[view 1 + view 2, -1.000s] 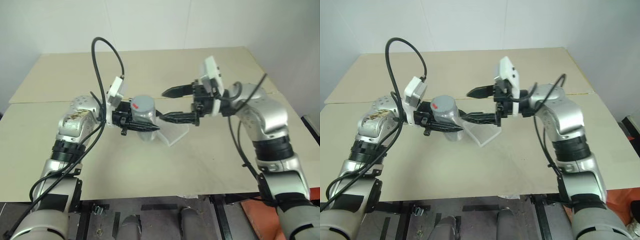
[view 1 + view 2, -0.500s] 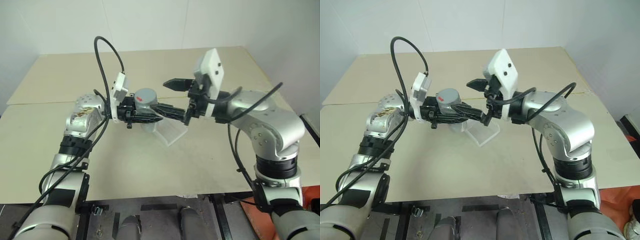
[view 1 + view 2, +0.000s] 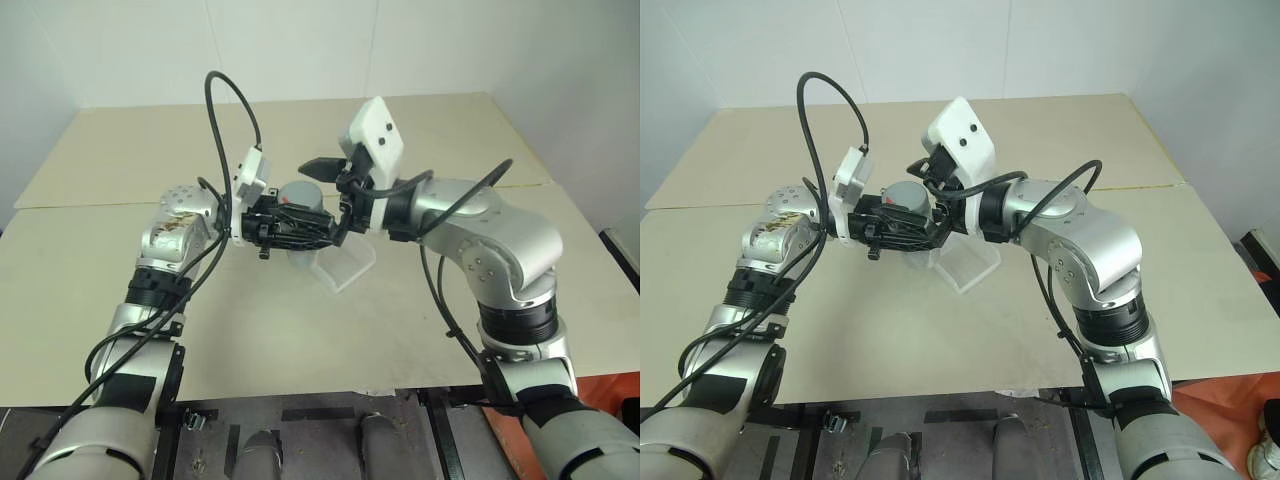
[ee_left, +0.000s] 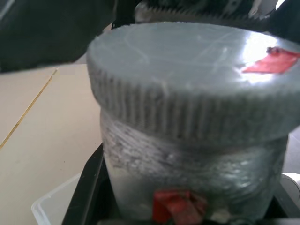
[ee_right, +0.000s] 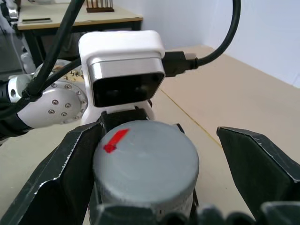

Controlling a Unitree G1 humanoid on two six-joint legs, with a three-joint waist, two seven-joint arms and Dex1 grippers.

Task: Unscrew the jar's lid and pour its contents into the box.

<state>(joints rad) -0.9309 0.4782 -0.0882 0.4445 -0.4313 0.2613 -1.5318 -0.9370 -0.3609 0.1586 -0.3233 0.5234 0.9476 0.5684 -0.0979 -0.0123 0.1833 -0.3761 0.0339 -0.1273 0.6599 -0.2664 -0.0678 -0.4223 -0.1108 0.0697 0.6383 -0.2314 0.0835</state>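
The left gripper (image 3: 300, 228) is clamped on the jar (image 4: 197, 178), held above the table (image 3: 300, 330), lid (image 5: 145, 164) on. The right gripper (image 5: 154, 159) straddles the lid, fingers apart. The box (image 3: 345, 265) lies just below; contents cannot be told.

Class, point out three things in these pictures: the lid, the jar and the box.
lid (image 5: 145, 159), right wrist view, its flat grey top.
jar (image 4: 197, 173), left wrist view, its clear wall below the cap.
box (image 3: 345, 268), left eye view, its clear side.

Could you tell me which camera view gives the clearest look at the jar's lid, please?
The right wrist view: the lid shows whole from above, red mark included. The left wrist view shows its ribbed side close up. In the head views it is small and partly hidden by the pincers.
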